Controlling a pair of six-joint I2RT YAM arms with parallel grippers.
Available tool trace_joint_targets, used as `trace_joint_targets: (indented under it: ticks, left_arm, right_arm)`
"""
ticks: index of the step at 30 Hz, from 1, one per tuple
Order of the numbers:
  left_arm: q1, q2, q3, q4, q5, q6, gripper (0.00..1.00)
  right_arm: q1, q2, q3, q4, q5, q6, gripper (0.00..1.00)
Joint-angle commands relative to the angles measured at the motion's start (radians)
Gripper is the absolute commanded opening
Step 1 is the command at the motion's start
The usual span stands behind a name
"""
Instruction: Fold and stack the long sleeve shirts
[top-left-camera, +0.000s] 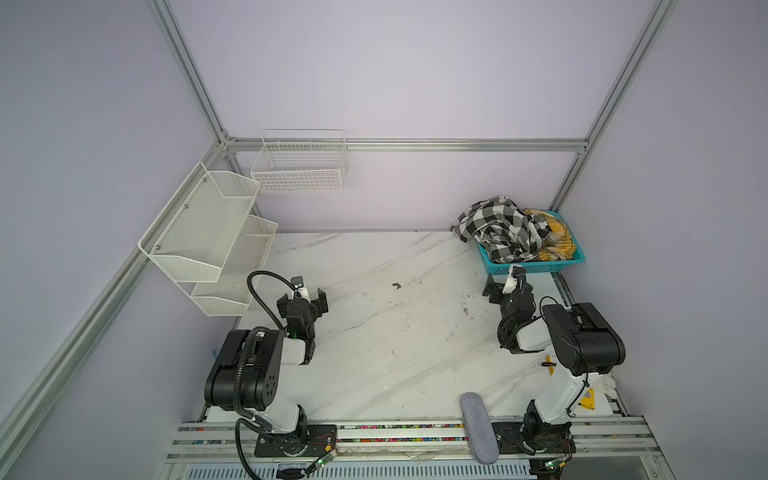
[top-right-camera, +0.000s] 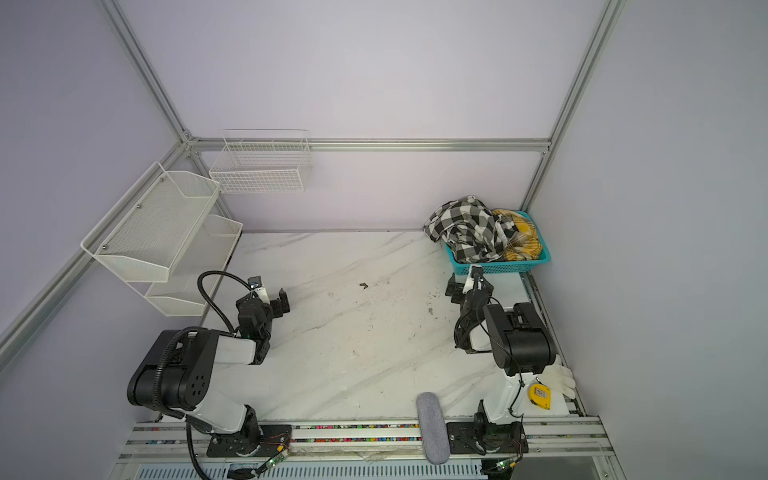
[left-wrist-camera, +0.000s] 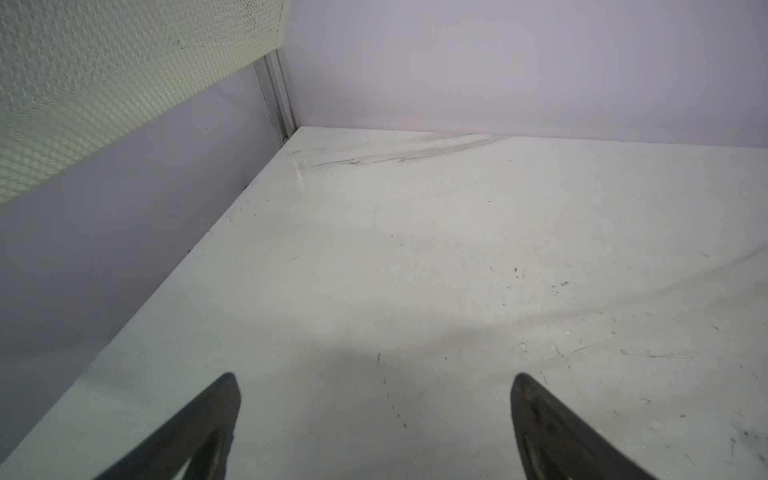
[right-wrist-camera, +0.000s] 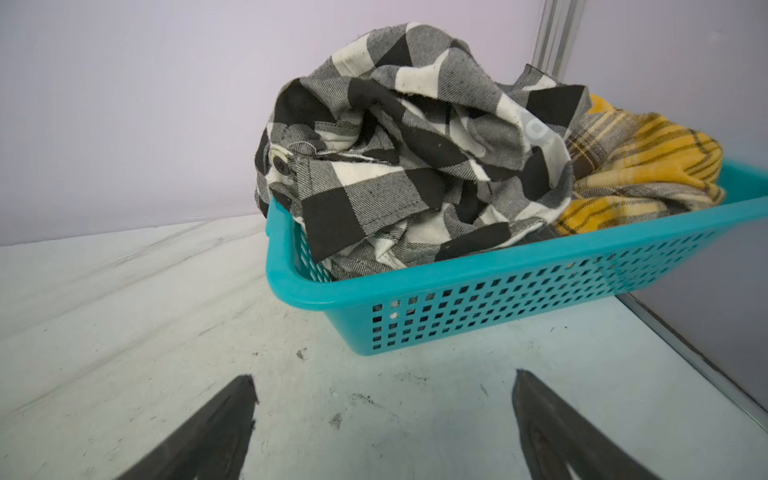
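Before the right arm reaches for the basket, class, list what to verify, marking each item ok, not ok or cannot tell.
1. Right gripper open and empty: ok.
2. Left gripper open and empty: ok.
3. Checked shirt on top of the heap in the teal basket: ok.
4. Yellow plaid shirt free of the checked one: cannot tell.
5. Table clean for folding: not ok, dark specks.
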Motion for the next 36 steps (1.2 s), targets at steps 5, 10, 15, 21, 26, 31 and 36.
trace_joint_targets:
  ticks: [5, 10, 15, 21, 26, 31, 36]
  left_arm:
    - [-0.003, -0.01, -0.014, 0.056, 0.002, 0.026, 1.0]
    - [-0.002, -0.01, -0.013, 0.056, 0.003, 0.023, 1.0]
    - [-0.001, -0.023, 0.004, -0.002, -0.004, 0.003, 1.0]
    - [0.003, -0.033, 0.016, -0.045, 0.003, -0.009, 1.0]
    - [0.016, -0.026, 0.002, -0.003, 0.037, 0.001, 1.0]
    - [0.015, -0.045, 0.008, -0.023, 0.052, 0.007, 1.0]
    - [-0.013, -0.221, 0.444, -0.82, -0.147, -0.172, 0.99]
  right_arm:
    - [0.003, -0.02, -0.004, 0.037, -0.019, -0.019, 0.97]
    - [0.002, -0.02, -0.004, 0.037, -0.021, -0.02, 0.97]
    - [0.003, -0.02, -0.003, 0.037, -0.022, -0.019, 0.97]
    - [0.001, -0.02, -0.002, 0.037, -0.022, -0.019, 0.97]
    - [0.003, -0.02, -0.003, 0.035, -0.023, -0.019, 0.97]
    - [0.052, -0.124, 0.019, -0.059, 0.236, 0.0, 0.97]
    - [0.074, -0.451, 0.559, -1.163, 0.397, 0.394, 0.97]
